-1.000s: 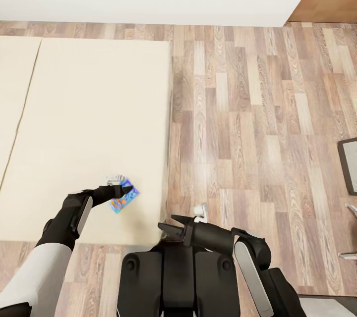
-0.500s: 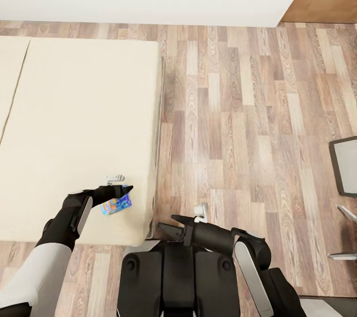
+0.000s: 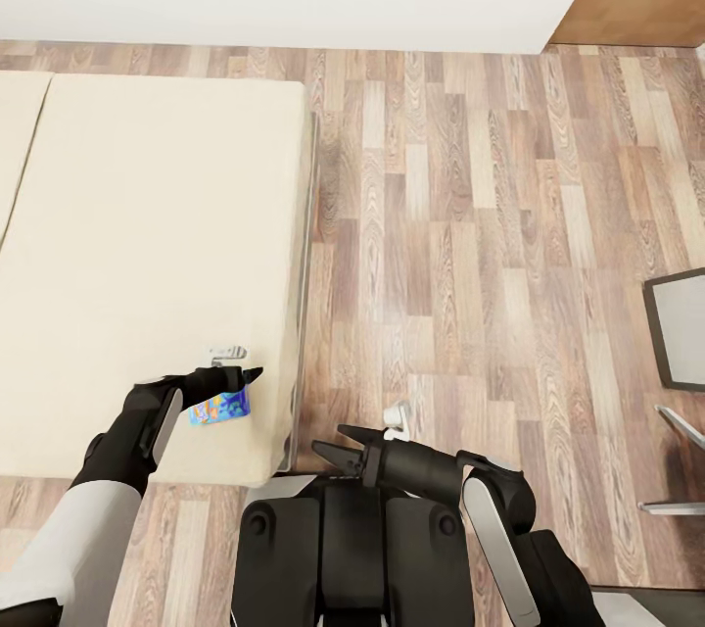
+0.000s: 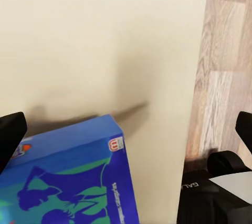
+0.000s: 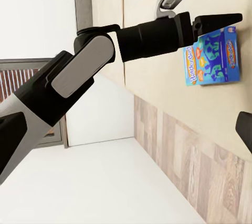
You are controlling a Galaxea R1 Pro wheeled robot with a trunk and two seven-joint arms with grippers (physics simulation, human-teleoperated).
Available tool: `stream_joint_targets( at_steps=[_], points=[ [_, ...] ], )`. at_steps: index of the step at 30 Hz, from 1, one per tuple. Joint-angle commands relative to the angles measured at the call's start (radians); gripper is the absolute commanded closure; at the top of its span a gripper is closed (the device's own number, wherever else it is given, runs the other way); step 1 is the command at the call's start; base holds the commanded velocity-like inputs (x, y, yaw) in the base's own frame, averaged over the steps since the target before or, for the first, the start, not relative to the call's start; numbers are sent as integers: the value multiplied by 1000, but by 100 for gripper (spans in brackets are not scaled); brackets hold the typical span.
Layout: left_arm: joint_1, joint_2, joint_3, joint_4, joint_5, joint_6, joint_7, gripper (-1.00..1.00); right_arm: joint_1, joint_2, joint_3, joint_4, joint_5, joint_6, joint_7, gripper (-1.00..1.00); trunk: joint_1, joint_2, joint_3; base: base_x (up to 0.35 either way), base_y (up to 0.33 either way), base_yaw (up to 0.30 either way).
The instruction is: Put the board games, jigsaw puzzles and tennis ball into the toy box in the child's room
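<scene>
The wood-plank floor [image 3: 470,245] lies open to the right of the bed [image 3: 147,245]. The blue board game [image 3: 219,407] lies on the mattress near its right edge, below the open left tool [image 3: 240,377]. The right tool [image 3: 338,446] hovers over the robot's base, jaws wide apart and holding nothing.

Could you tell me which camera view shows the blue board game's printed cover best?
The right wrist view: the whole blue board game faces the camera, lying below the left gripper. The left wrist view crops it to one blue corner, seen close. In the head view it is small and partly hidden by the gripper, on the bed.
</scene>
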Motion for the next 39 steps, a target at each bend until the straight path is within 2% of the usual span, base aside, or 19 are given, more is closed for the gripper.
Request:
stream_joint_targets(
  at_steps=[1, 26, 33, 39],
  points=[
    [0, 0, 3, -1, -6, 5, -7, -100, 0, 0, -1, 0, -3, 6, 0, -100, 1, -2, -1, 0, -7, 0],
    [0, 14, 14, -4, -3, 12, -11, -100, 0, 0, -1, 0, -3, 6, 0, -100, 1, -2, -1, 0, -1, 0],
    [0, 42, 21, -6, 5, 19, -17, -100, -1, -1, -1, 0, -3, 6, 0, -100, 1, -2, -1, 0, 0, 0],
    [0, 67, 55, -9, 10, 40, -22, -100, 0, -1, -1, 0, -3, 6, 0, -100, 1, -2, -1, 0, 0, 0]
  ],
)
